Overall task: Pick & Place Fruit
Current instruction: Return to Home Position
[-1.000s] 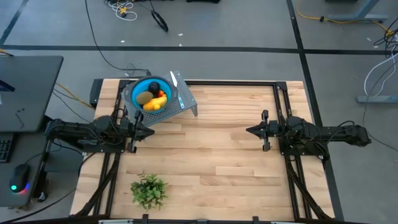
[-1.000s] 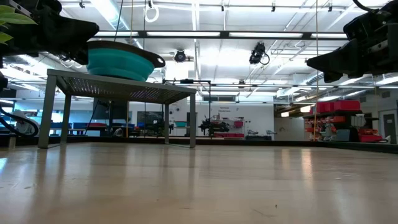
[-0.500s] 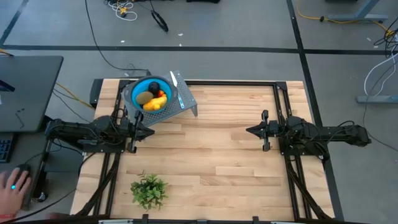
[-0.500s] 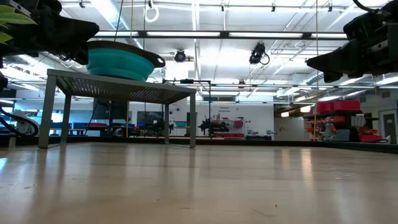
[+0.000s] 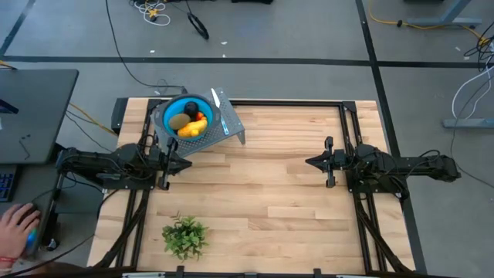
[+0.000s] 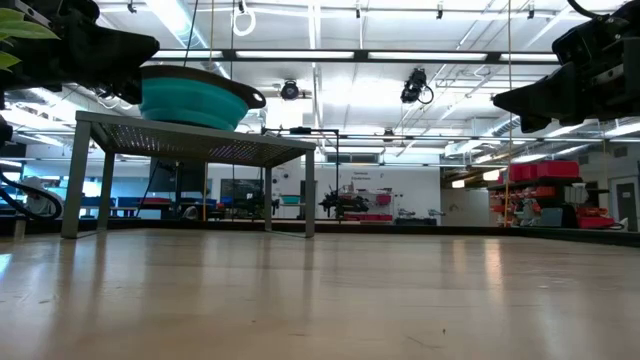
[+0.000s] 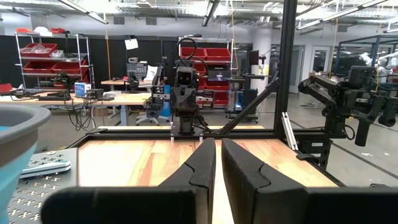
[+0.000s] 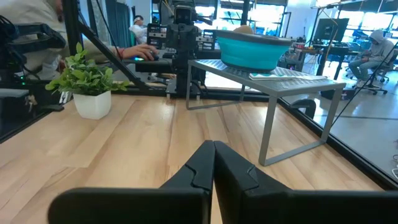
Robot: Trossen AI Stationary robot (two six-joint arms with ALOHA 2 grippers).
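Small toy fruits are sitting heaped inside the round blue plastic bowl (image 5: 164, 113), which is resting on the grey perforated metal shelf (image 5: 234, 130) at the left rear of the pale wooden plank surface (image 5: 270, 193). Showing from above: an olive-brown oval (image 5: 179, 121), a larger yellow-orange piece (image 5: 191, 130) touching it, a dark purple-black ball (image 5: 191, 108) and a tiny orange fruit (image 5: 202, 116). The left pincer (image 5: 187, 164) is hovering just beside the shelf, fingers drawn together with only a sliver between. The right pincer (image 5: 309, 161) is hanging well apart from the shelf, fingers pressed together. A green leafy potted sprig (image 5: 185, 236) is standing near the left front edge.
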